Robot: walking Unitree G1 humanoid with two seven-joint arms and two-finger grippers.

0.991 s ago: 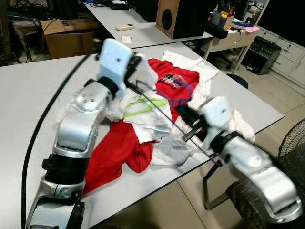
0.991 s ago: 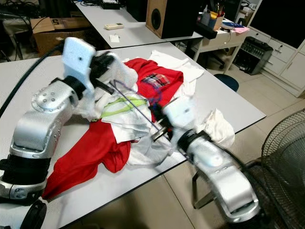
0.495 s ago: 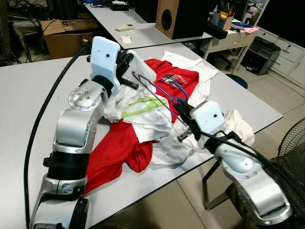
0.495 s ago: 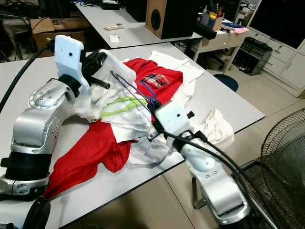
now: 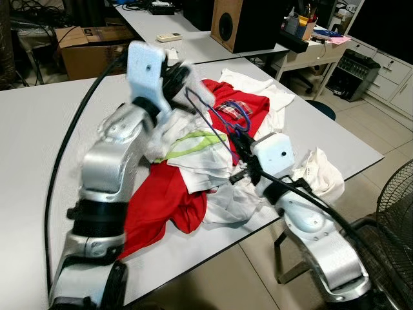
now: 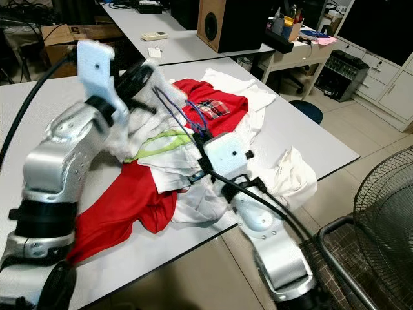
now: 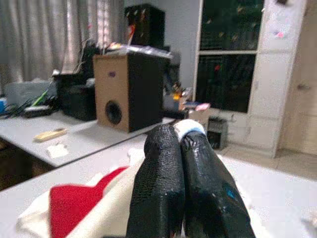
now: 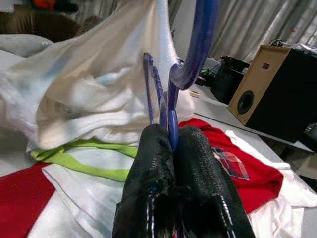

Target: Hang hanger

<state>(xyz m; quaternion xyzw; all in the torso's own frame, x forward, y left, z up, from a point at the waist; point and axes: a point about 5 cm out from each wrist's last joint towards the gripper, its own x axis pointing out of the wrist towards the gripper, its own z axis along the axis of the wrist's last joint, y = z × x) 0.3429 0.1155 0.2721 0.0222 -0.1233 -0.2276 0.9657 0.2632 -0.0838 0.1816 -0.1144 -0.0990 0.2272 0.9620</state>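
A blue wire hanger [image 5: 208, 107] stands nearly upright over the clothes pile, its neck pinched in my right gripper [image 5: 237, 147], which is shut on it [image 8: 168, 133]. The hanger's hook [image 8: 197, 44] curves up beside a hanging white garment [image 8: 94, 94]. My left gripper [image 5: 179, 73] is raised above the pile and shut on that white garment [image 5: 169, 129]; a bit of white cloth shows at its fingertips [image 7: 187, 128]. Below lie a red shirt [image 5: 161, 200], a green-trimmed piece [image 5: 193, 143] and more white clothes on the grey table [image 5: 39, 129].
The table's front edge runs just below the pile. A fan grille [image 5: 398, 194] and a dark basket [image 6: 361, 258] stand on the floor at the right. Behind are a second table with a speaker [image 5: 235, 22], a remote [image 5: 169, 37] and a cardboard box [image 5: 84, 48].
My right gripper has moved up and left with the hanger, which now stands steeper beside the white garment. The left arm has lifted the garment slightly and shows blurred.
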